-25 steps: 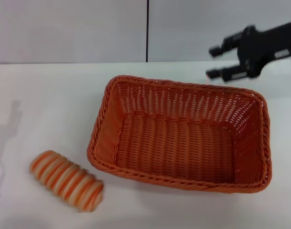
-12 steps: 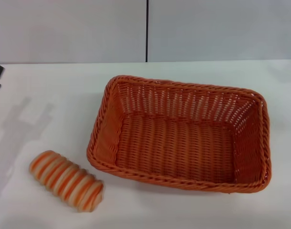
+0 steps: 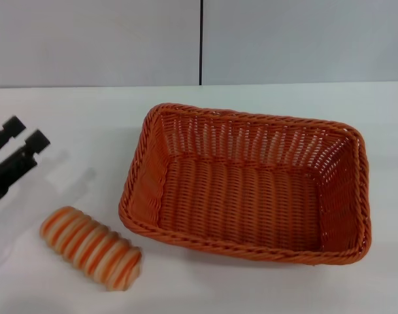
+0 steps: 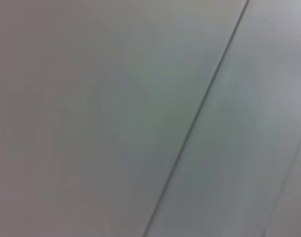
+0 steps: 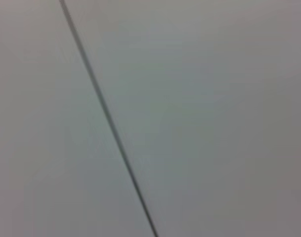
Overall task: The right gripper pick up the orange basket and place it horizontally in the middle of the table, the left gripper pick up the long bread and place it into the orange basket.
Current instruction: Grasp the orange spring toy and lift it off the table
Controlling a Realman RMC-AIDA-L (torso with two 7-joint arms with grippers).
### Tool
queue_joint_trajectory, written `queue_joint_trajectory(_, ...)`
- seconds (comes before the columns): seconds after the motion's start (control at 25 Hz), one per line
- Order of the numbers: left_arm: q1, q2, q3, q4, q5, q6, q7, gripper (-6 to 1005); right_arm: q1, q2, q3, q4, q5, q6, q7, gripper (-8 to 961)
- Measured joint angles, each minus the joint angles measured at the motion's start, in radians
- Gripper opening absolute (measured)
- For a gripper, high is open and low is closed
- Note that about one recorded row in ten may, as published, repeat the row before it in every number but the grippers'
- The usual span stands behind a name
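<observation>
Left gripper [image 3: 23, 136]: enters the head view at the 9 o'clock edge, above the table [image 3: 68, 118], its two blocky knobbed fingers [image 3: 35, 140] pointing toward 1 o'clock. The fingers stand parted with a clear gap between them and nothing held.

Long bread [image 3: 91, 246]: lies flat on the table at 5 o'clock from the left gripper, near it but apart. Ribbed loaf, orange and cream stripes, rounded ends, long axis running from 10 to 4 o'clock.

Orange basket [image 3: 140, 183]: just beside the bread at its 2 o'clock, not touching, upright, long side across the view, holding nothing.

Right gripper: not seen in any view. Both wrist views show only a grey wall [image 4: 91, 123] with a dark seam.
</observation>
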Motion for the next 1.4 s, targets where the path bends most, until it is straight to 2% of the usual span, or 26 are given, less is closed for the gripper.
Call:
queue_joint_trajectory(0.04, 0.009, 0.009, 0.005, 0.003, 0.038, -0.003, 0.0, 761, -0.011, 0.002, 0.014, 0.002, 0.0, -0.003, -0.001, 568)
queue_joint_trajectory(0.16, 0.017, 0.016, 0.006, 0.005, 0.083, -0.009, 0.002, 760, -0.015, 0.002, 0.029, 0.009, 0.001, -0.014, -0.001, 568)
queue_joint_trajectory(0.36, 0.043, 0.017, 0.004, 0.008, 0.154, -0.026, 0.04, 759, -0.003, 0.002, 0.05, 0.017, 0.001, -0.057, 0.001, 568)
queue_joint_trajectory(0.76, 0.089, 0.004, 0.006, -0.001, 0.162, -0.126, 0.089, 756, 0.041, 0.003, 0.062, 0.023, 0.003, -0.115, 0.001, 568)
queue_joint_trajectory(1.0, 0.086, -0.011, 0.025, -0.001, 0.177, -0.177, 0.091, 755, 0.05, -0.012, 0.053, 0.054, -0.004, -0.115, 0.005, 568)
queue_joint_trajectory(1.4, 0.091, -0.012, 0.026, 0.0, 0.19, -0.202, 0.091, 753, 0.05, -0.013, 0.052, 0.063, -0.005, -0.105, 0.033, 568)
